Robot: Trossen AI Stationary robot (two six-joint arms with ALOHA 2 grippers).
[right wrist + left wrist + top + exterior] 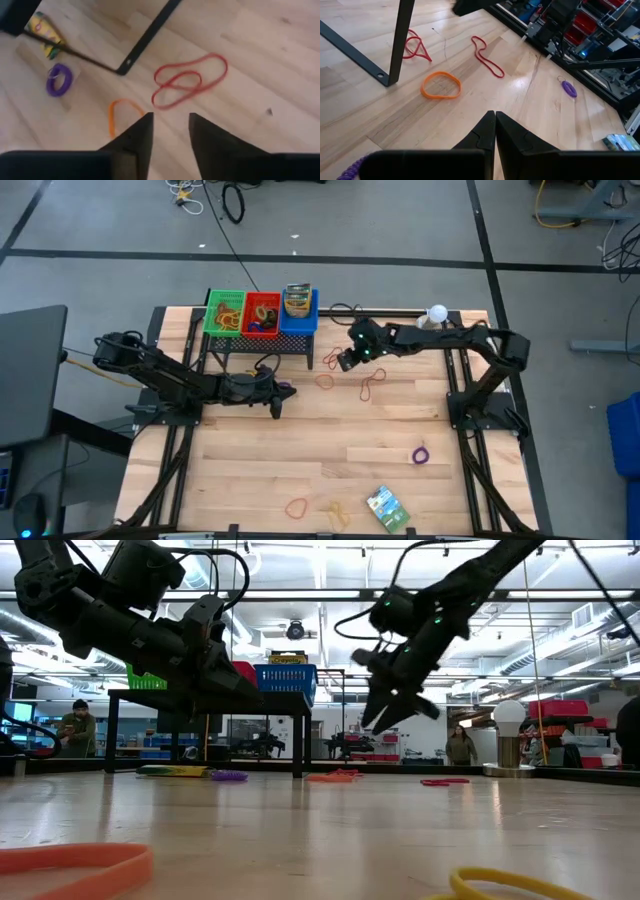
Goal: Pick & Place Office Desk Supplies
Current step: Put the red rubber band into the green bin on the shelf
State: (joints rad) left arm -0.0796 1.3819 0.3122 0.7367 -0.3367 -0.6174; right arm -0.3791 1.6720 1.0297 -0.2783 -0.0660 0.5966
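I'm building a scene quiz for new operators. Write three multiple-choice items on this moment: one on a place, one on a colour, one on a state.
1. Where does the green printed packet lie?
A. in the blue basket
B. on the table, near its front edge
C. under the rack

2. What colour is the middle basket on the rack?
A. red
B. yellow
C. white

3. How does the right gripper stand?
A. shut on a purple band
B. shut on the packet
C. open and empty above the red band

Answers:
1 B, the high view shows it on bare wood at the front.
2 A, it sits between the green and blue baskets.
3 C, the right wrist view shows a gap between its fingers with nothing in it.
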